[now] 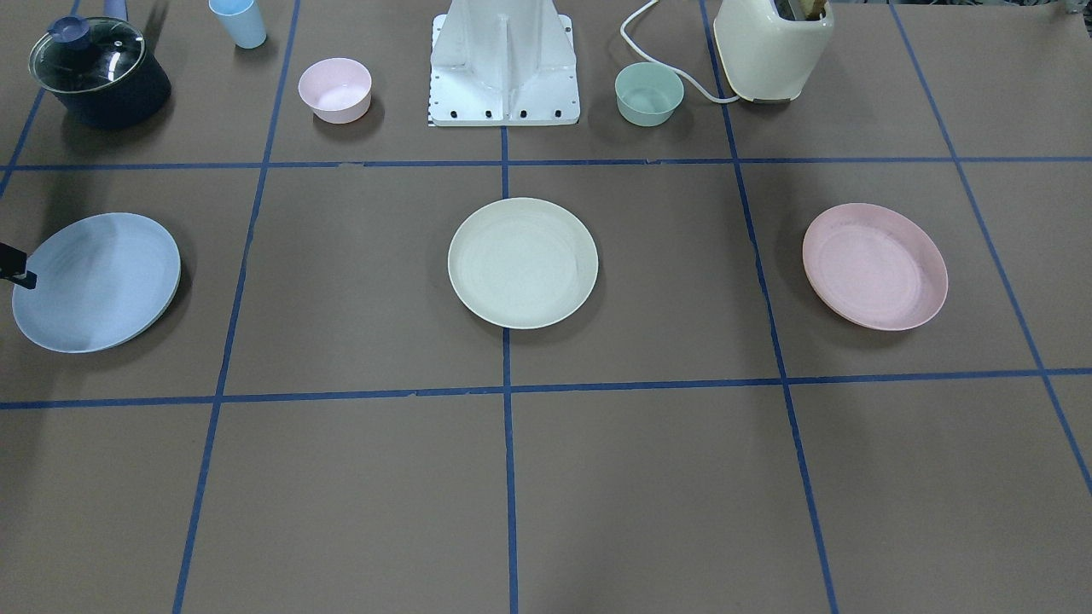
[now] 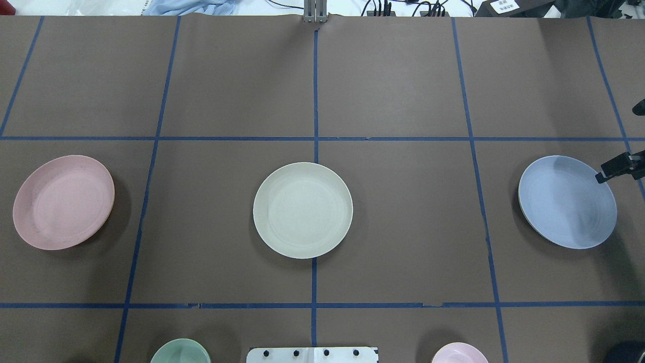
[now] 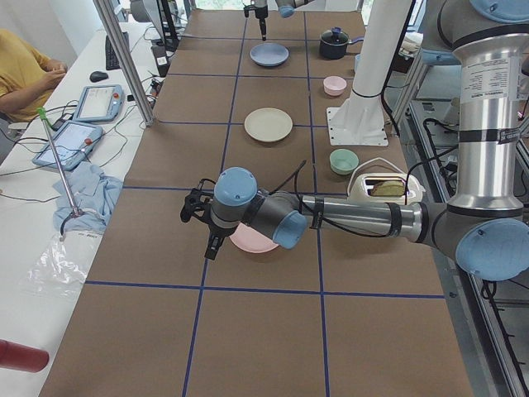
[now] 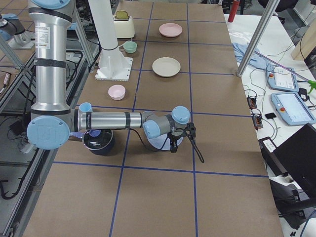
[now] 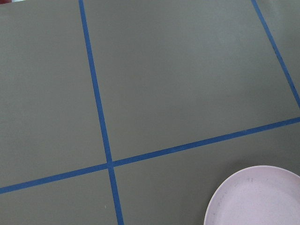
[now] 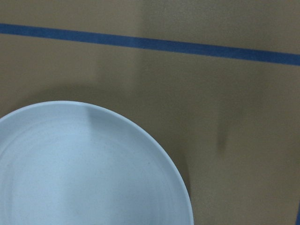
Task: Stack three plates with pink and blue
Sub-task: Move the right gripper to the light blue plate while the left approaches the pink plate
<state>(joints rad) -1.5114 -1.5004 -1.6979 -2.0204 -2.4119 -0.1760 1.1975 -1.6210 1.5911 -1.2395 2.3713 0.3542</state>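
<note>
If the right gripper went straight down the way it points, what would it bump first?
Probably the rim of the blue plate; the right gripper hangs over that edge, though it might just miss.

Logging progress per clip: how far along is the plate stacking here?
Done: nothing; the cream plate, pink plate and blue plate lie apart, unstacked. In hand: the right gripper is at the blue plate's rim, the left gripper near the pink plate; neither has lifted one. Left: both stacking moves.

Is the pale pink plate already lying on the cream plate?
No, the round matte pale pink plate lies alone, far apart from the round cream plate.
</note>
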